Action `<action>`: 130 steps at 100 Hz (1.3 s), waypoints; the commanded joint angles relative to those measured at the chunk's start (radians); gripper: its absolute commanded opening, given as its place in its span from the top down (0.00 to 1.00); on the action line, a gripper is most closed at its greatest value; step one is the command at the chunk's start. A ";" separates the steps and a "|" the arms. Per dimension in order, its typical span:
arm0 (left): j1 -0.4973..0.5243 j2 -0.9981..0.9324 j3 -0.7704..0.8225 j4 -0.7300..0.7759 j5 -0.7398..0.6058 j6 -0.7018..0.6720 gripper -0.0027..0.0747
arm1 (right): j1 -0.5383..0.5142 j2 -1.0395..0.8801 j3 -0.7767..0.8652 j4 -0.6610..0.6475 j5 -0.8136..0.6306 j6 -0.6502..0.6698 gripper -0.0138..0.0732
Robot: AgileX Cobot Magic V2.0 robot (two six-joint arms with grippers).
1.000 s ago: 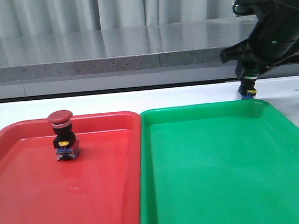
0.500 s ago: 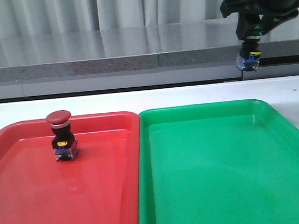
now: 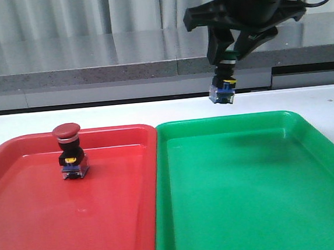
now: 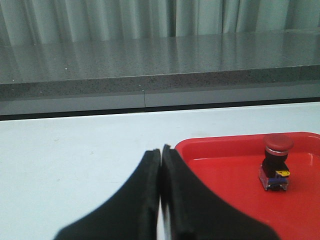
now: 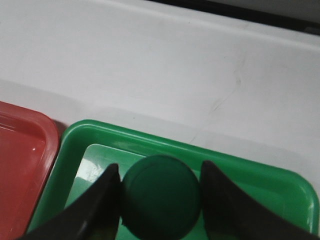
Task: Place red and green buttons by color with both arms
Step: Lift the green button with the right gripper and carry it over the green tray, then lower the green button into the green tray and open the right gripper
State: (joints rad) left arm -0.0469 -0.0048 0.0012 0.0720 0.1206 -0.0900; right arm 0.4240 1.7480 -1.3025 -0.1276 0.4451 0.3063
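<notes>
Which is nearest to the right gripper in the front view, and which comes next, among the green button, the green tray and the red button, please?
From the right gripper:
1. Green button, held between its fingers, in the air.
2. Green tray, below it on the right.
3. Red button, standing in the red tray, far left.

right gripper (image 3: 224,54) is swinging left with the green button (image 3: 222,88), now hanging over the green tray's (image 3: 242,183) back edge
</notes>
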 commanded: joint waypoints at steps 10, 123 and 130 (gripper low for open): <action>0.001 -0.032 0.026 0.001 -0.087 -0.006 0.99 | 0.019 -0.011 -0.029 -0.035 -0.019 0.063 0.49; 0.001 -0.032 0.026 0.001 -0.087 -0.006 0.99 | 0.021 -0.010 0.154 -0.216 -0.143 0.259 0.49; 0.001 -0.032 0.026 0.001 -0.087 -0.006 0.99 | 0.021 -0.010 0.154 -0.216 -0.143 0.259 0.49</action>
State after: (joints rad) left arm -0.0469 -0.0048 0.0012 0.0720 0.1206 -0.0900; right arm 0.4465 1.7882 -1.1290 -0.3254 0.3513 0.5637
